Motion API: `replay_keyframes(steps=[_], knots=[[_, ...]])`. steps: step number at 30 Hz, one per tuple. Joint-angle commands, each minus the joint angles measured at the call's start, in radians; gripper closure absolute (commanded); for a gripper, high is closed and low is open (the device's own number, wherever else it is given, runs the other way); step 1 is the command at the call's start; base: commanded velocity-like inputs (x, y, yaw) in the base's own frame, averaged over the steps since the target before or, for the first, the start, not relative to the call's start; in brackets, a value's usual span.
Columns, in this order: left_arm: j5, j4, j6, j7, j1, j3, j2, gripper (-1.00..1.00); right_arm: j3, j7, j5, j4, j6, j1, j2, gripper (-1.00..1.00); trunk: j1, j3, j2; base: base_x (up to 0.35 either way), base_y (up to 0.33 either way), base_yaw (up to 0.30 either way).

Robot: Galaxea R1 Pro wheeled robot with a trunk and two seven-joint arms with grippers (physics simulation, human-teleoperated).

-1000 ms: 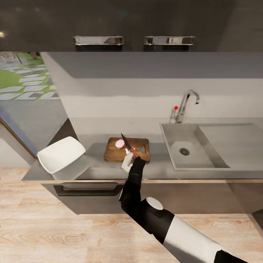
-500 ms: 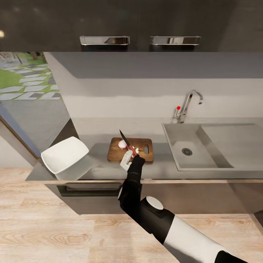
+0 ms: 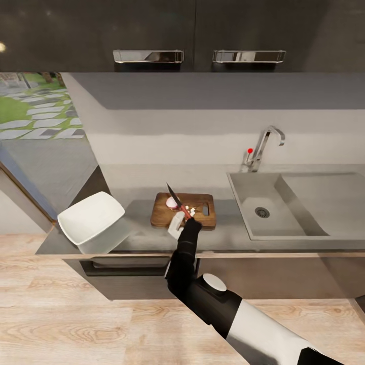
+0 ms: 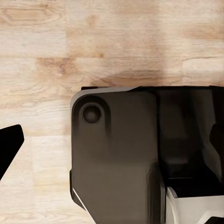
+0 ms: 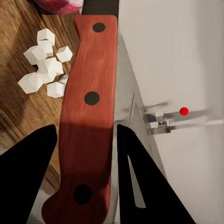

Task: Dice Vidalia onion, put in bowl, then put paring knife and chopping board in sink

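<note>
- I have the right gripper point(image 3: 178, 219) at the near edge of the chopping board point(image 3: 196, 217), its jaws clamped on the red handle of the paring knife point(image 3: 176, 198); in the right wrist view the two dark fingers point(image 5: 25, 154) flank the riveted handle point(image 5: 88, 107), so the grip looks firm.
- The board lies flat on the table point(image 3: 137, 235), between the bowl point(image 3: 91, 219) and the sink point(image 3: 276, 210), which keeps both the next drop-off points within an arm's sweep.
- The Vidalia onion point(image 3: 172, 203) sits on the board just beside the blade, a pinkish remnant; a small heap of diced onion point(image 3: 188, 210) lies next to it on the wood, white cubes clear in the wrist view point(image 5: 44, 63).
- The knife's long axis runs from the handle at my gripper up and away toward the back wall, tip pointing away from me and slightly leftward, raised above the board; I judge that tilt suits another downward cut.
- The board's long axis runs side to side along the table, handle slot toward the sink.
- The left wrist camera looks at wooden floor and the robot's dark base; I cannot tell how the left jaws stand.
</note>
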Motion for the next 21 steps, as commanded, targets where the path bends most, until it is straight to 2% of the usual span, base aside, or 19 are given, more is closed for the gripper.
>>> replay_keyframes(steps=[1, 10, 14, 21], knots=[[0.007, -0.001, -0.001, 0.000, 0.000, -0.003, 0.001, -1.00, 0.003, -0.007, -0.004, 0.013, 0.005, -0.001, 0.000, 1.00, 0.000, -0.001, -0.001, 0.000, 0.000, 0.000], [0.007, 0.000, -0.002, 0.000, 0.000, -0.003, 0.001, -1.00, 0.003, -0.005, -0.006, 0.043, 0.005, -0.001, 0.000, 1.00, 0.000, -0.001, -0.001, 0.000, 0.000, 0.000], [0.007, 0.000, -0.002, 0.000, 0.000, -0.003, 0.001, -1.00, 0.005, -0.005, -0.006, 0.090, 0.003, -0.001, 0.000, 1.00, 0.000, -0.001, -0.001, 0.000, 0.000, 0.000], [0.007, 0.000, -0.002, 0.000, 0.000, -0.003, 0.001, -1.00, 0.006, -0.005, -0.006, 0.098, 0.003, -0.001, 0.000, 1.00, 0.000, -0.001, -0.001, 0.000, 0.000, 0.000]])
